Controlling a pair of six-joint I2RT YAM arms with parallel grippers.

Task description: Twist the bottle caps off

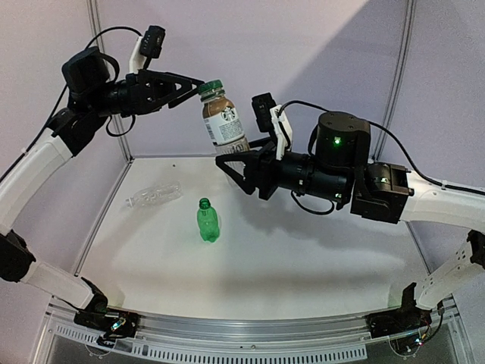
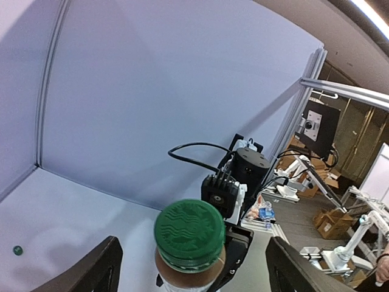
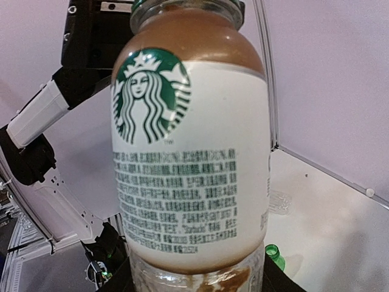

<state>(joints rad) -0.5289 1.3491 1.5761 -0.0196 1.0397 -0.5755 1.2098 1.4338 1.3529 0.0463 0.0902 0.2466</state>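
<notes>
The right end effector (image 1: 235, 158) is closed around the lower part of the labelled bottle (image 1: 223, 117), a clear glass bottle with a white label, a round green logo and brown drink inside. It holds the bottle upright in the air, well above the white table (image 1: 318, 250). In the right wrist view the bottle (image 3: 188, 152) fills the middle of the picture from top to bottom, and only dark edges of the fingers show at its foot.

On top of this bottle sits a dark green ribbed plastic screw cap (image 1: 211, 86). The left end effector (image 1: 198, 86) is level with the cap and points at it from the side away from the right arm. In the left wrist view its two black fingers (image 2: 97, 271) stand wide apart, one on each side of the cap (image 2: 189, 234). There is a clear gap on both sides, so they touch nothing.

Well below both end effectors, a short green plastic bottle (image 1: 208, 221) stands upright on the table with its neck open. It is nearer to the arm bases than the held bottle. A clear ribbed plastic bottle (image 1: 154, 195) lies on its side on the table, beneath the left end effector and a little apart from the green bottle.

In the left wrist view a small dark green round thing (image 2: 17, 250) lies on the table far off to one side. It is too small to tell what it is.
</notes>
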